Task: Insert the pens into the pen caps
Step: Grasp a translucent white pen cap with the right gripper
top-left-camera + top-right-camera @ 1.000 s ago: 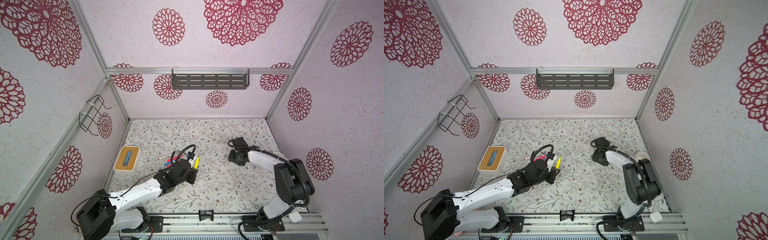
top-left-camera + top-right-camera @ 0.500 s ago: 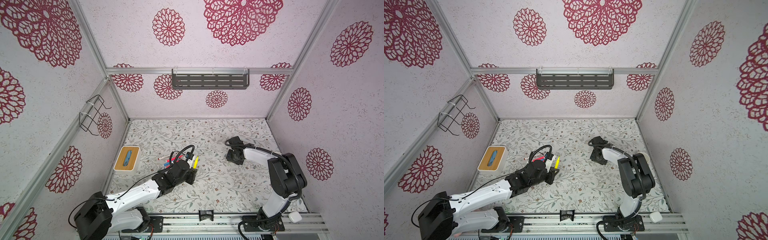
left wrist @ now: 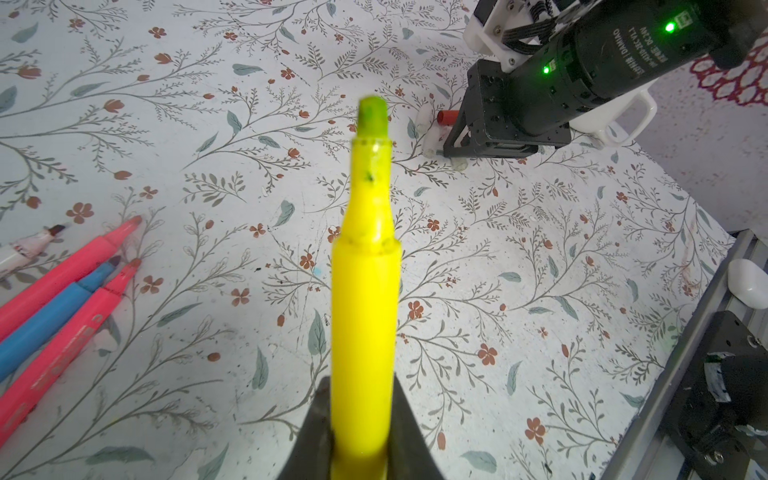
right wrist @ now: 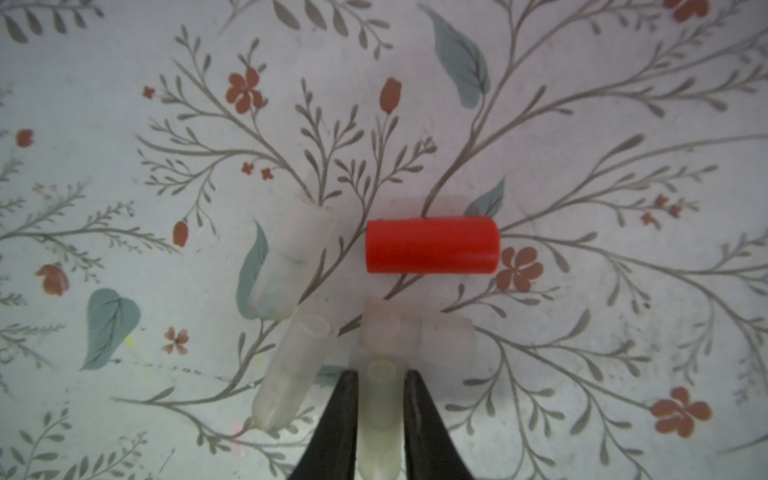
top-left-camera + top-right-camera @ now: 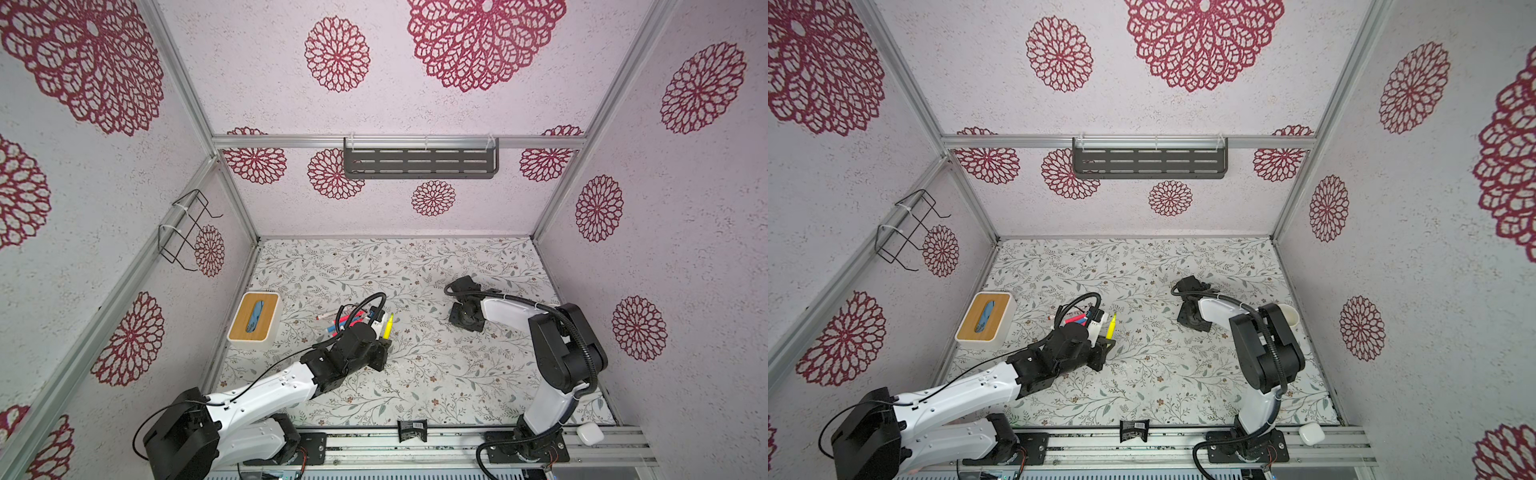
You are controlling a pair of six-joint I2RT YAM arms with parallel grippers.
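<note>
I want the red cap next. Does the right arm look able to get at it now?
Likely not yet: the right gripper is closing on a clear cap. The red cap lies bare on the table close by, nothing over it.

table (image 5: 415, 374): white, grey-green leaf sprigs, small rust-red flowers; walls (image 5: 457, 104): pale speckled, crimson lace rosettes; yellow pen (image 3: 365, 299): bright yellow, greenish tip; pink pens (image 3: 62, 274): coral pink; blue pen (image 3: 45, 322): sky blue; red cap (image 4: 432, 245): plain red; yellowish cap (image 4: 380, 411): translucent; clear caps (image 4: 291, 257): milky.
</note>
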